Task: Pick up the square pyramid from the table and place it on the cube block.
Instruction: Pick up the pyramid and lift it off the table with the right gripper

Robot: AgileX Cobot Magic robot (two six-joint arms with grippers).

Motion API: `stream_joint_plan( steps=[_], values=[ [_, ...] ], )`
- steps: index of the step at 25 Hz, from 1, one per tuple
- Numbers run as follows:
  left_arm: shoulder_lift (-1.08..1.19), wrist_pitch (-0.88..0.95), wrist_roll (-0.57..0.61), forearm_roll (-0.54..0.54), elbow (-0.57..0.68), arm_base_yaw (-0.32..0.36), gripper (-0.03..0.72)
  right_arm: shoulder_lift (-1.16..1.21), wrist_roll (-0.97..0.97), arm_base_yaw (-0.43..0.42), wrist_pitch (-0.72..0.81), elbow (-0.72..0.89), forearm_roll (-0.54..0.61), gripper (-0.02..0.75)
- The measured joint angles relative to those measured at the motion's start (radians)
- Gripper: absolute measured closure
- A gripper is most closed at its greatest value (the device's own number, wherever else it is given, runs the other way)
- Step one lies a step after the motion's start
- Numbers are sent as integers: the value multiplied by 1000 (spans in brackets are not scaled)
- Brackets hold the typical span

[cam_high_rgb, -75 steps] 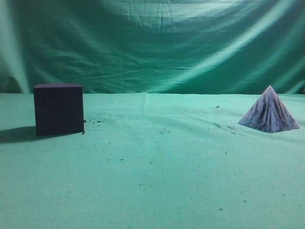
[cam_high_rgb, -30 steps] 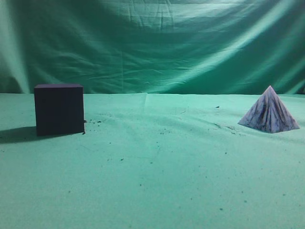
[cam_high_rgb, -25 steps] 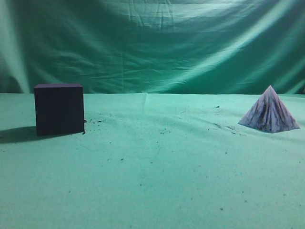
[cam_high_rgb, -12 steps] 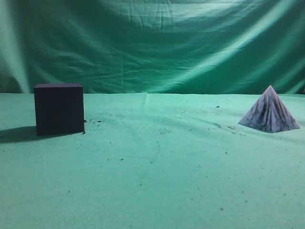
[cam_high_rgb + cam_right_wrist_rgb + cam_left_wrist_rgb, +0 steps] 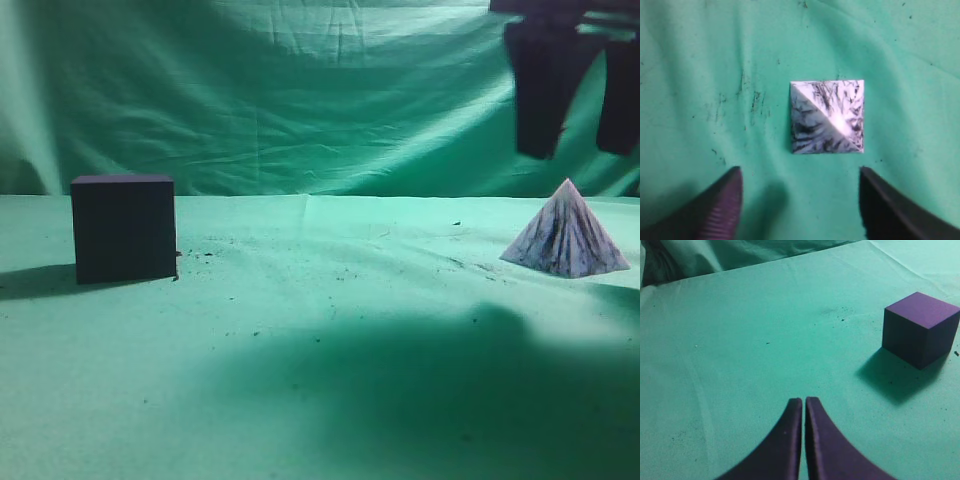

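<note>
The square pyramid point(image 5: 566, 233), white-lilac with dark streaks, stands on the green table point(image 5: 320, 330) at the far right; it also shows from above in the right wrist view point(image 5: 827, 116). The dark cube block point(image 5: 124, 228) stands at the left, and shows in the left wrist view point(image 5: 920, 328). My right gripper point(image 5: 580, 150) hangs open in the air above the pyramid, clear of it; in its wrist view point(image 5: 799, 172) the jaws stand wide apart, just short of the pyramid. My left gripper point(image 5: 803, 401) is shut and empty, well away from the cube.
A wrinkled green cloth backdrop point(image 5: 300, 90) hangs behind the table. Small dark specks lie on the cloth between the cube and the pyramid. A broad arm shadow point(image 5: 420, 390) falls over the front right of the table.
My right gripper has come into the exterior view at the top right, above the pyramid, and its shadow now covers the front of the table. The cube and pyramid have not moved.
</note>
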Motion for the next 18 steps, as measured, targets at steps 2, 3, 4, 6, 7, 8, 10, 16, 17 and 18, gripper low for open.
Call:
stream_joint_plan(
  steps=[2, 3, 4, 6, 7, 8, 10, 16, 17, 18],
  values=[
    [0, 0, 0, 0, 0, 0, 688, 42, 0, 0, 1, -25, -5, 150],
    [0, -2, 0, 0, 0, 0, 688, 63, 0, 0, 3, -32, -13, 132],
    [0, -2, 0, 0, 0, 0, 688, 84, 0, 0, 3, -42, -20, 146],
    [0, -2, 0, 0, 0, 0, 688, 118, 8, 0, -2, -54, -39, 146],
    [0, -2, 0, 0, 0, 0, 688, 136, 19, 0, -4, -60, -52, 146],
    [0, -2, 0, 0, 0, 0, 688, 153, 24, 0, -6, -65, -65, 192],
    [0, -2, 0, 0, 0, 0, 688, 184, 29, 0, -17, -68, -80, 191],
    [0, -2, 0, 0, 0, 0, 688, 264, 32, 0, -47, -70, -84, 191],
    [0, -2, 0, 0, 0, 0, 688, 266, 32, 0, -51, -72, -84, 191],
    [0, -2, 0, 0, 0, 0, 688, 268, 32, 0, -51, -74, -84, 191]
  ],
)
